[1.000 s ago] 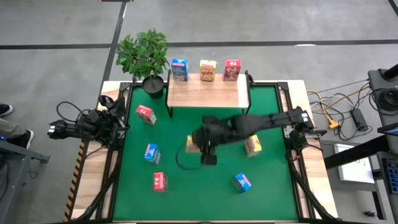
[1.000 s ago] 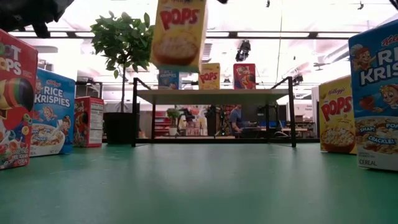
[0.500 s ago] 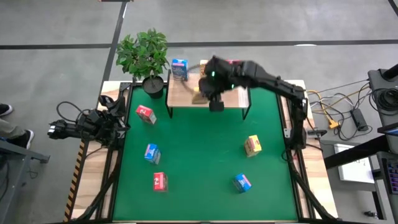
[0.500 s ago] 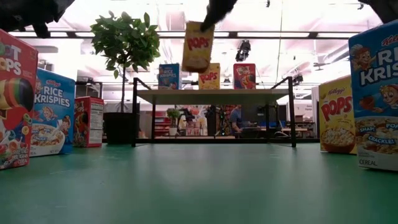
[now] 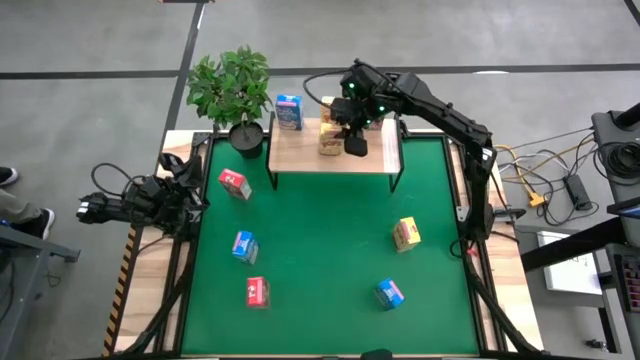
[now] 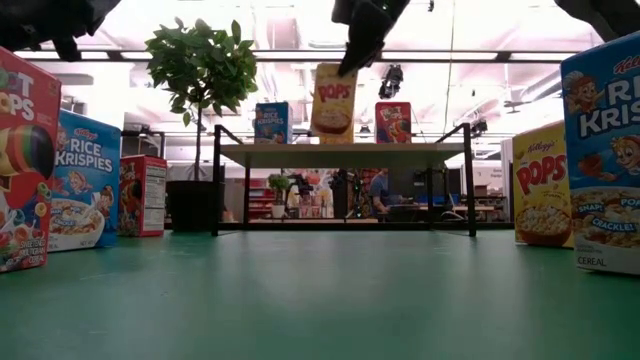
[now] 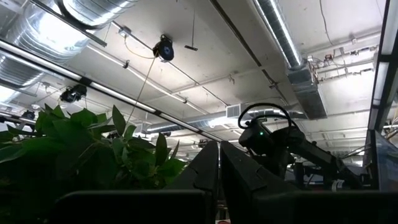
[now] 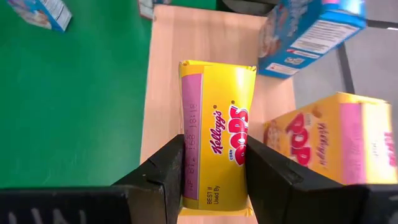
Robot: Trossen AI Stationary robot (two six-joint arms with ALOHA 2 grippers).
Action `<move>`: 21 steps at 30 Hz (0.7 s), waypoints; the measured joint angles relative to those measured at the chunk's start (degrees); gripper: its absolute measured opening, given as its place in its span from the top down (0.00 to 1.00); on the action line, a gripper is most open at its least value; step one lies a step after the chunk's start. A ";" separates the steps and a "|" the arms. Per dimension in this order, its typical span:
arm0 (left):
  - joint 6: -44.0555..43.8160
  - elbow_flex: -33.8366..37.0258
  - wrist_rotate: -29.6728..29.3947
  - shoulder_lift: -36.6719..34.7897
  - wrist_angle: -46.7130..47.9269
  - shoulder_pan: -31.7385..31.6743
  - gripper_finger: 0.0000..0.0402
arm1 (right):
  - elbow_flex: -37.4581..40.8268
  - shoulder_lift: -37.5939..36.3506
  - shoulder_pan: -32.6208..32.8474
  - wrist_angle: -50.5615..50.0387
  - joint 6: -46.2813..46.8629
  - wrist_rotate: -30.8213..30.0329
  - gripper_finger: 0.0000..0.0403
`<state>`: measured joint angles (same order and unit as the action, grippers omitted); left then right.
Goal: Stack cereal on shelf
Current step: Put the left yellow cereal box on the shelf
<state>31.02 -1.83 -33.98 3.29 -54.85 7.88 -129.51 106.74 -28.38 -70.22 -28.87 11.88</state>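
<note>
Right gripper (image 5: 333,132) is over the shelf (image 5: 300,152), clamped on a yellow box (image 5: 331,140) — fingers (image 8: 163,171) pinch its broad front and back faces, top flap facing the wrist camera. In the low view the held box (image 6: 333,98) hangs upright above the shelf board (image 6: 345,148), just ahead of the back row; whether its bottom touches the board can't be told

Back row on the shelf: blue box (image 5: 289,112), second yellow box (image 5: 331,106) mostly hidden under the arm, red box (image 6: 393,121) at the far right. In the right wrist view the held box sits just beside the second yellow (image 8: 329,140), with the blue one (image 8: 311,31) further along

Still on the green mat (image 5: 320,240) of the counter:
- red box (image 5: 235,183) near the left edge, just below the plant (image 5: 232,88)
- blue box (image 5: 244,246) mid-left
- red box (image 5: 257,291) lower left
- yellow box (image 5: 405,234) right side
- blue box (image 5: 389,292) lower right

All five well apart from each other and from the shelf

Left gripper (image 5: 92,210) is parked off the counter's left edge, fingers (image 7: 202,171) pressed together with nothing between them — its wrist camera looks up at the ceiling past plant leaves
</note>
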 joint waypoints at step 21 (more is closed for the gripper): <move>0.00 0.00 0.17 0.00 0.04 0.02 1.00 | 3.26 0.05 -0.02 2.32 0.38 -4.39 0.67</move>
<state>31.03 -1.83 -33.80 3.29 -54.81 7.90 -126.26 106.78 -28.40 -67.90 -28.49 7.49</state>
